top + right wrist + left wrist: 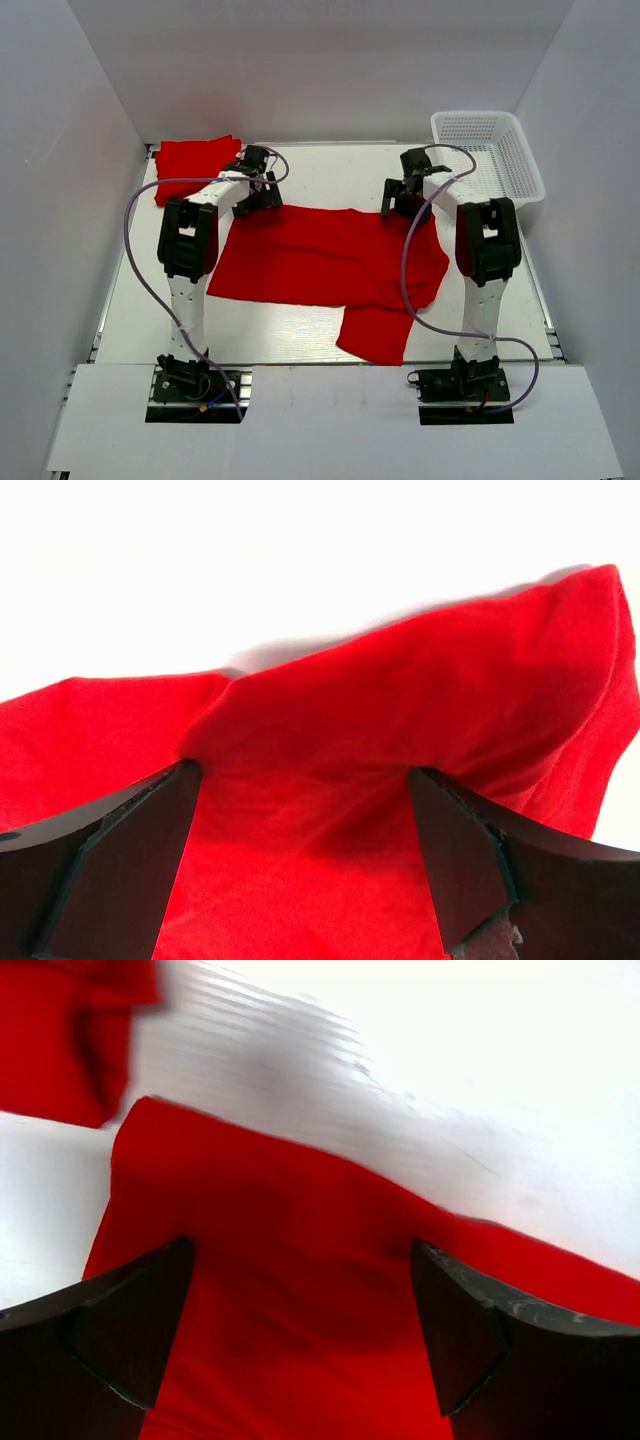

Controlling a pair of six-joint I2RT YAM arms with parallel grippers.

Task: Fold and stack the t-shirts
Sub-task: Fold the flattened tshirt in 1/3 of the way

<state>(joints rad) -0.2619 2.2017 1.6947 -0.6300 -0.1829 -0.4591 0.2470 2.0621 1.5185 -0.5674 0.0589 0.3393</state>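
Currently left jaws and right jaws are hanging wide open, holding nothing, over the top edge of the spread red t-shirt (320,260) at frame centre on the surface (280,335), probably lining up 2 pinch points for folding.

Fixed camera high behind the arm bases (195,385), looking down across the whole white table (300,345), each wrist camera close over the flat red fabric t-shirt (320,255), facing forward between black fingers (100,1340), all sharing the shirt's far edge.
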